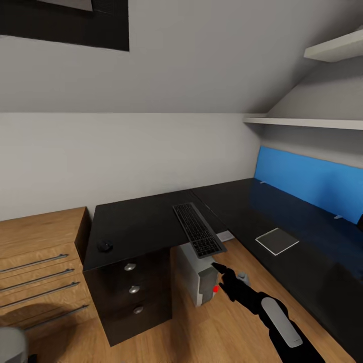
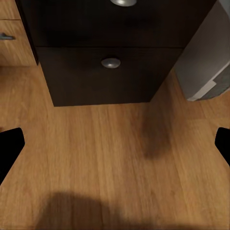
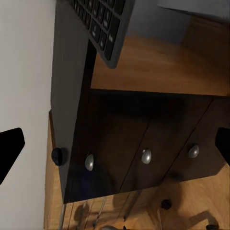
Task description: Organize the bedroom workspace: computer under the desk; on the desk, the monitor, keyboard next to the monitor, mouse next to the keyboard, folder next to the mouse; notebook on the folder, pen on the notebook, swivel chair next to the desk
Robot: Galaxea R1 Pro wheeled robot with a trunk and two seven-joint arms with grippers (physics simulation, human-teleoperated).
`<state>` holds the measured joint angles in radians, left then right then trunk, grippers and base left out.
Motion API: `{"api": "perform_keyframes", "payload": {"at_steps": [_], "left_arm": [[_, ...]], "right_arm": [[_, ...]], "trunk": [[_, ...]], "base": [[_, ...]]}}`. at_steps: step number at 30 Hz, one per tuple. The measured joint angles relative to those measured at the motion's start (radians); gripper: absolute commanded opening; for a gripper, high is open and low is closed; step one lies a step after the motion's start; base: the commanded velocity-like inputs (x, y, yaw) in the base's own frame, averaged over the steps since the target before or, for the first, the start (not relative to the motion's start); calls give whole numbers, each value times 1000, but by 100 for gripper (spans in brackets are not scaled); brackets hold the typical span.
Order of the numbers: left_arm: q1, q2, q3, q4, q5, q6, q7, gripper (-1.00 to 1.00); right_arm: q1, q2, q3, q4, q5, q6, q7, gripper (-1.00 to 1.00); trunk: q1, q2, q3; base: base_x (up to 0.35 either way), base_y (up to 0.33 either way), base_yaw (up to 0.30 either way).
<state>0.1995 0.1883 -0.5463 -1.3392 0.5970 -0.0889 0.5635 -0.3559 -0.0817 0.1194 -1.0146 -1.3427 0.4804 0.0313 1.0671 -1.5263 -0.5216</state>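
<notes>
Large L-shaped desk w/ glossy black top [image 1: 136, 227] is sitting against the white wall, black drawers w/ round silver knobs [image 1: 133, 290] under its left end. Slim silver-grey keyboard w/ dark keys [image 1: 197, 229] is lying on the top, its near end overhanging the desk's front edge. Small black rounded mouse [image 1: 105, 246] is resting on the top near the left edge, well apart from the keyboard. Light-grey boxy tower computer [image 1: 199, 277] is standing on the wood floor under the desk, beside the drawers. Thin pale notebook [image 1: 277, 240] is lying on the right wing. Right gripper [image 1: 218, 268] is hovering just below the keyboard's overhang, fingers spread, holding nothing. Left gripper [image 2: 115, 143] is hanging over floor, fingertips wide apart, empty. Light wooden chest [image 1: 35, 267] is standing left of the desk.
</notes>
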Motion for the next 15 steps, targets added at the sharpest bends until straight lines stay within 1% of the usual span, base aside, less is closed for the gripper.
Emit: {"api": "perform_keyframes", "payload": {"at_steps": [4,5,8,9,12,13,15], "left_arm": [[0,0,0,0,0,0,0,100],[0,0,0,1,-1,-1,0,100],[0,-1,0,1,-1,-1,1,100],[0,-2,0,2,-2,-1,1,100],[0,-5,-2,17,-2,0,3,100],[0,-10,-3,44,-2,0,4,100],[0,-18,-1,77,-5,1,2,100]], "right_arm": [[0,9,0,1,37,-55,-17,100],[0,18,0,2,56,-84,-30,100],[0,33,0,6,90,-133,-56,100],[0,41,0,12,115,-166,-76,100],[0,57,-1,25,163,-223,-110,100],[-1,72,-1,35,199,-263,-140,100],[-1,93,1,53,247,-310,-174,100]], "trunk": [[0,0,0],[-4,7,3],[-15,28,12],[-19,35,16],[-31,56,25],[-34,63,28],[-42,77,34]], "base": [[-15,-1,0],[-7,-1,0],[-4,0,0],[-2,0,0],[-1,0,0],[0,0,0],[0,0,0]]}}
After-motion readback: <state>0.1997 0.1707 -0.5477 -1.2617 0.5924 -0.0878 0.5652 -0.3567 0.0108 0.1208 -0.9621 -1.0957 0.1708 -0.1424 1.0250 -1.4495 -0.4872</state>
